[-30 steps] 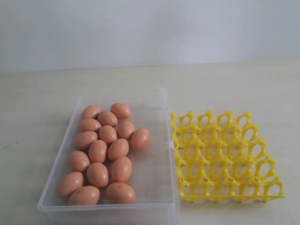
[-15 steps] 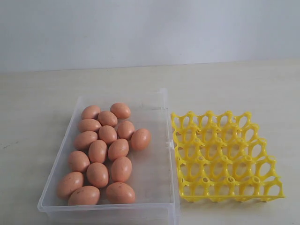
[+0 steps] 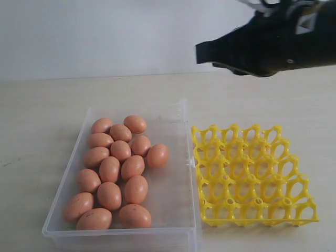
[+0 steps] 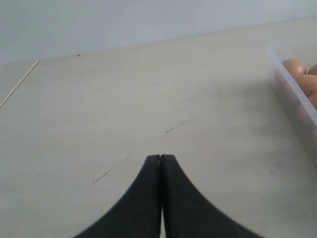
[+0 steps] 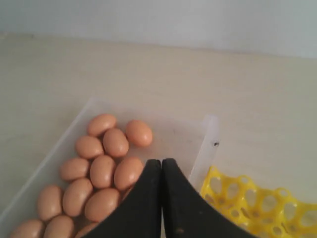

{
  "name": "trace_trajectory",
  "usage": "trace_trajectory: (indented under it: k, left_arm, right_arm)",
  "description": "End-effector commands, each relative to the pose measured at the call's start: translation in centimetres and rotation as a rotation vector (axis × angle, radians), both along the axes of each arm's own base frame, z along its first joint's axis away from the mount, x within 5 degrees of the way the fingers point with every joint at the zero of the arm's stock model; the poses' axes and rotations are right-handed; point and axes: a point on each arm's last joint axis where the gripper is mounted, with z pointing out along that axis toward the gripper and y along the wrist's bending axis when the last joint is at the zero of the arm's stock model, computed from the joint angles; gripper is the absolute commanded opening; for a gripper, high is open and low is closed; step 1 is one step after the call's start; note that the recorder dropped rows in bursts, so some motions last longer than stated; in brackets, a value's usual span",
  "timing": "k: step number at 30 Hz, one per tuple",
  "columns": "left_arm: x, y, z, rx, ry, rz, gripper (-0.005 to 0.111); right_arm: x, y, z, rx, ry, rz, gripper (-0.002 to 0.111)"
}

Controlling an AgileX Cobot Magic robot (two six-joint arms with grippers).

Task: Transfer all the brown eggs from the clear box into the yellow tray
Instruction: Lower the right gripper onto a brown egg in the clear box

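Arrival of the right arm [image 3: 273, 42] is the 1 change to record. Half a second ago the exterior view held only the table [image 3: 42, 105], the clear box [image 3: 181, 105] and the yellow tray [image 3: 250, 178]. Now the dark arm fills the upper right corner of that view and reaches toward the middle.

We count 16 eggs [image 3: 121, 150], all in the clear box and bunched toward its left side. None has shifted. The yellow tray stands just beside the box on its right, and we see every cup empty.

The right gripper [image 5: 161, 161] has its 2 fingers pressed together and carries nothing. Its wrist view looks down on the far end of the box and 1 corner of the tray. The left gripper [image 4: 160, 157] is likewise pressed together over bare table, with the box wall and a few eggs at the edge of its view.

We judge that the task is at its start, with 0 eggs transferred. The right arm appears to be approaching for a first pick. Its fingers must spread before they can close around an egg.
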Motion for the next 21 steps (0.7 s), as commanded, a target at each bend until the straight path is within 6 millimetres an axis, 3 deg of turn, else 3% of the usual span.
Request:
trace_trajectory:
  k: [1, 6, 10, 21]
  left_arm:
    - [0.0, 0.0, 0.2, -0.006, -0.019, -0.005, 0.000]
    - [0.0, 0.0, 0.2, -0.006, -0.019, -0.005, 0.000]
    - [0.0, 0.0, 0.2, -0.006, -0.019, -0.005, 0.000]
    - [0.0, 0.0, 0.2, -0.006, -0.019, -0.005, 0.000]
  right_arm:
    - [2.1, 3.0, -0.6, -0.129, 0.159, 0.056, 0.000]
    - [3.6, 7.4, -1.3, -0.171, 0.325, 0.184, 0.000]
    - [4.4, 10.4, -2.9, -0.207, 0.394, 0.285, 0.008]
    - [7.0, 12.5, -7.3, -0.274, 0.585, 0.216, 0.049]
